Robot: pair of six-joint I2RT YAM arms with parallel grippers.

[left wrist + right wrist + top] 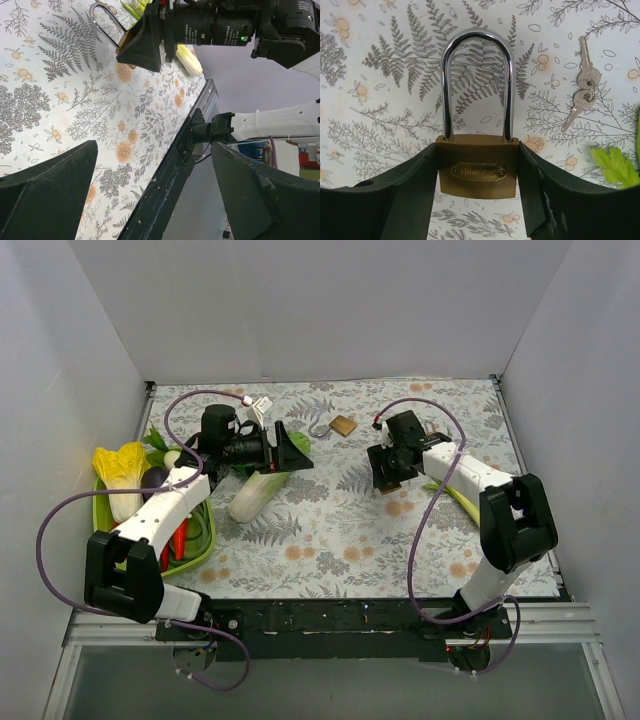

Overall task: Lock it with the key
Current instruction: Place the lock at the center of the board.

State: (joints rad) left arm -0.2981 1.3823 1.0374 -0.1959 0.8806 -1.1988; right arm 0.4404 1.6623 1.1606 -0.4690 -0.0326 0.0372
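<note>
**Step in hand:** padlock secured, key not yet fetched.

The right claw (477,146) is clenched on the padlock (477,172). Its fingers (395,200) press both sides of the brass body, and the shackle (477,35) points away from the wrist. Both shackle legs meet the body; whether it is latched cannot be told.

The left claw (153,144) is released, jaws spread wide with nothing between them.

The keys (584,85), two on one ring, lie flat on the tabletop (370,125), apart from the padlock.

**Next move, as judged:** bring the left claw to the keys, pinch one by its head, and align the blade with the keyway. The keyway face is not visible, so the padlock probably needs reorienting first.
</note>
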